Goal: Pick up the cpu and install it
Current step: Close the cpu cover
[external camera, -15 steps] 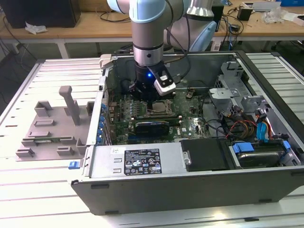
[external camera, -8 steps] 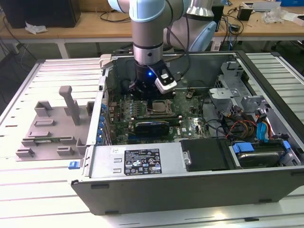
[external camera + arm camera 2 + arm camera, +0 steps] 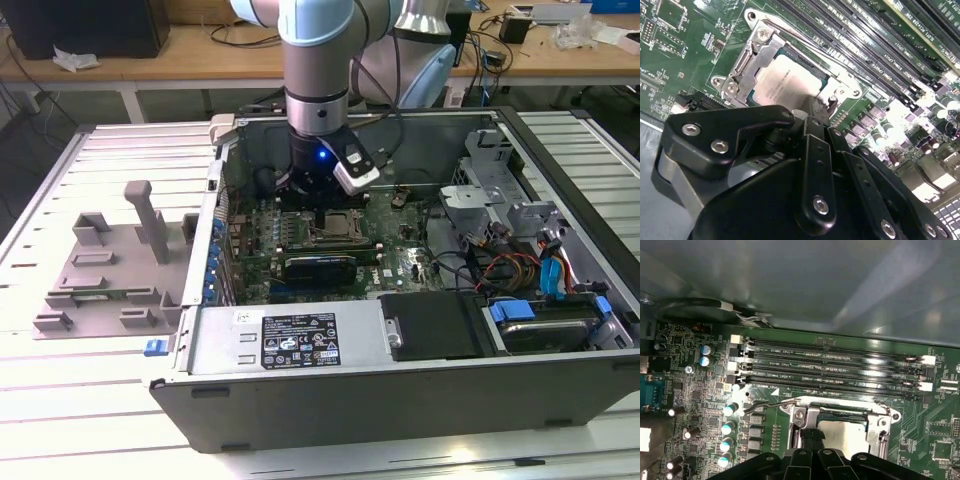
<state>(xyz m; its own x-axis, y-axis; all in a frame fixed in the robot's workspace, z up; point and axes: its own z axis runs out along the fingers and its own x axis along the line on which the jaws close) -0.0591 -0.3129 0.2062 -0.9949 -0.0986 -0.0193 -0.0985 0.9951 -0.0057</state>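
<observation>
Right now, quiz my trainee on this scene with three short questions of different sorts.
1. True or false: the cpu lies within the metal frame of the socket.
2. Relative to the computer case, the grey tray lies: A inside it; B outside it, on the exterior view's left; C on top of it.
3. Fill in: the gripper hangs over the ___.
Key: 1 true; 2 B; 3 socket.

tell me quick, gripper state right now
gripper: shut, holding nothing; it is down at the cpu, which lies in the socket
</observation>
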